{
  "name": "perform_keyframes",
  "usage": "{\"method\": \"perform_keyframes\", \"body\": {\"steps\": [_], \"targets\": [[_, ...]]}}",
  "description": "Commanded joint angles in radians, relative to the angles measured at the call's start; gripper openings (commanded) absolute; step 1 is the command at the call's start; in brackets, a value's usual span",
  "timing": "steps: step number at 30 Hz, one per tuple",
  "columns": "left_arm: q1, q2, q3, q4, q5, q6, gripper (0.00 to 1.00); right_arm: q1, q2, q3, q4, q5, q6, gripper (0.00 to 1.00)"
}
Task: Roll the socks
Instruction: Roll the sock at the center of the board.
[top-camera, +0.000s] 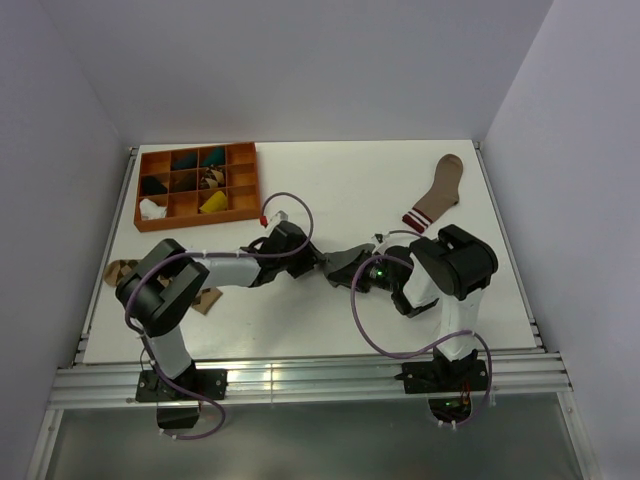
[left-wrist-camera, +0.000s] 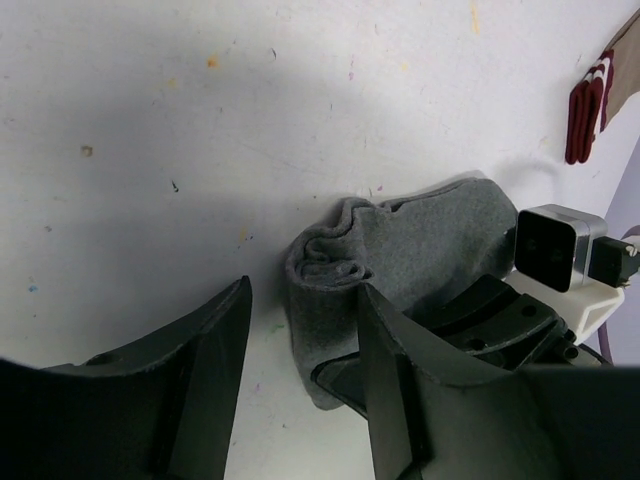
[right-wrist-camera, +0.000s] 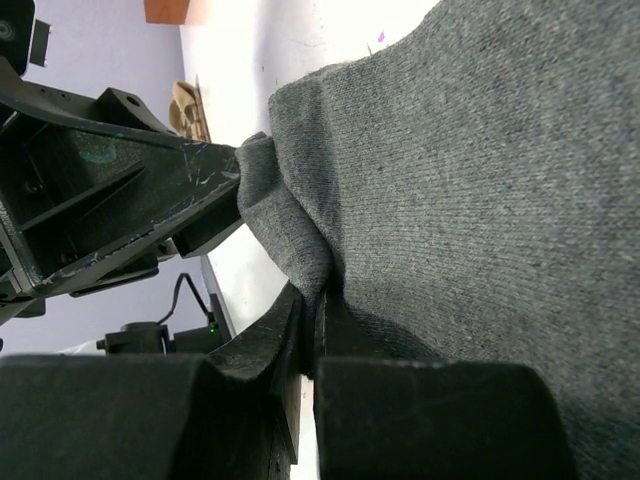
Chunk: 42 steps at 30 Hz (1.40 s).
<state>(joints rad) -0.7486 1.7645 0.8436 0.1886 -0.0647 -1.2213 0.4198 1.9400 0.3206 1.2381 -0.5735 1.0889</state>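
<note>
A grey sock (top-camera: 349, 261) lies mid-table between my two grippers. In the left wrist view the grey sock (left-wrist-camera: 420, 245) has one end curled into a loose roll. My left gripper (left-wrist-camera: 305, 300) stands open around the near edge of that roll, its right finger (left-wrist-camera: 400, 390) lying over the fabric. My right gripper (right-wrist-camera: 318, 305) is shut on a pinched fold of the grey sock (right-wrist-camera: 480, 150). From above, the left gripper (top-camera: 323, 261) and the right gripper (top-camera: 362, 272) meet at the sock from opposite sides. No black or white flat sock shows.
An orange compartment tray (top-camera: 197, 148) at the back left holds several bundled items. A brown sock with a striped cuff (top-camera: 438, 192) lies at the back right. A tan patterned sock (top-camera: 118, 270) lies partly under the left arm.
</note>
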Motion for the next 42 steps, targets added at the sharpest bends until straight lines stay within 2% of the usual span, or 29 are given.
{"method": "perform_keyframes", "body": {"steps": [1,9,12,13,19,20,22,23,26,30,36,39,42], "targets": [[-0.012,0.041,0.023,-0.028,0.016,0.022,0.51,-0.007,0.027,-0.003,0.0,0.0,-0.003,0.0],[-0.021,0.087,0.046,-0.06,0.016,0.025,0.39,-0.007,-0.016,0.008,-0.091,0.018,-0.043,0.05],[-0.023,0.098,0.057,-0.078,0.009,0.026,0.29,-0.007,-0.039,0.015,-0.13,0.027,-0.064,0.1],[-0.023,0.101,0.06,-0.084,0.006,0.031,0.23,-0.007,-0.045,0.02,-0.144,0.027,-0.072,0.12],[-0.028,0.116,0.084,-0.113,0.002,0.055,0.0,-0.007,-0.176,0.052,-0.328,0.035,-0.175,0.29],[-0.026,0.119,0.09,-0.124,-0.003,0.06,0.0,-0.007,-0.203,0.052,-0.376,0.032,-0.188,0.34],[-0.028,0.121,0.106,-0.15,-0.012,0.069,0.0,-0.007,-0.297,0.075,-0.461,0.043,-0.247,0.37],[-0.028,0.118,0.107,-0.159,-0.027,0.071,0.0,-0.007,-0.334,0.087,-0.585,0.059,-0.277,0.4],[-0.028,0.101,0.118,-0.186,-0.059,0.086,0.0,-0.006,-0.481,0.147,-0.827,0.151,-0.423,0.45],[-0.028,0.058,0.132,-0.261,-0.116,0.112,0.0,-0.006,-0.624,0.212,-1.017,0.267,-0.57,0.47],[-0.026,-0.01,0.098,-0.287,-0.173,0.138,0.0,-0.006,-0.6,0.278,-1.164,0.463,-0.59,0.47],[-0.028,-0.026,0.081,-0.284,-0.175,0.144,0.0,-0.007,-0.55,0.284,-1.174,0.544,-0.561,0.47],[-0.026,-0.034,0.068,-0.281,-0.175,0.152,0.0,-0.007,-0.471,0.308,-1.161,0.547,-0.56,0.46]]}}
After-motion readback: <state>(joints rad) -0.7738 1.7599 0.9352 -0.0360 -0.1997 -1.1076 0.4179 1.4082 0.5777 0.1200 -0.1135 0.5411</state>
